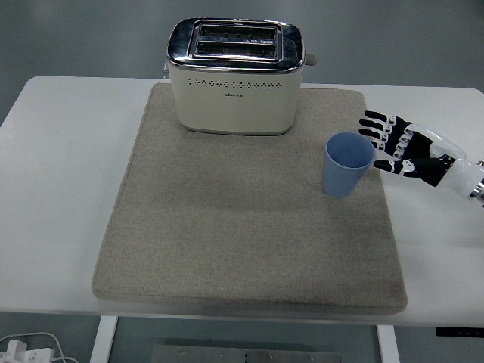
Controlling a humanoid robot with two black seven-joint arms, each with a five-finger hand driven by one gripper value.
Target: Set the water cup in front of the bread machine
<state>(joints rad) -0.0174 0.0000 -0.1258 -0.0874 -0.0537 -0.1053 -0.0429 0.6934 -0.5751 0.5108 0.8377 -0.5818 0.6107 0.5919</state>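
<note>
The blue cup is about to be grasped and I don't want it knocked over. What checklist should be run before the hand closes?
1. Blue cup upright on the mat: ok.
2. Right hand open, fingers spread: ok.
3. Hand beside the cup, right of it: ok.
4. Fingers around the cup: not ok, they are short of it.
5. Mat in front of the toaster free for placing: ok.
6. Cup empty: cannot tell.

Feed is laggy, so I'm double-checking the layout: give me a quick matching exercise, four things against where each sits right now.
Things:
1. toaster
2. blue cup
3. right hand
4. grey mat

Places:
A. mat's right part, upright
B. covering the table's middle
C. mat's far edge
D. just right of the cup, fingers spread, holding nothing

Pairs: 1-C, 2-A, 3-D, 4-B
</note>
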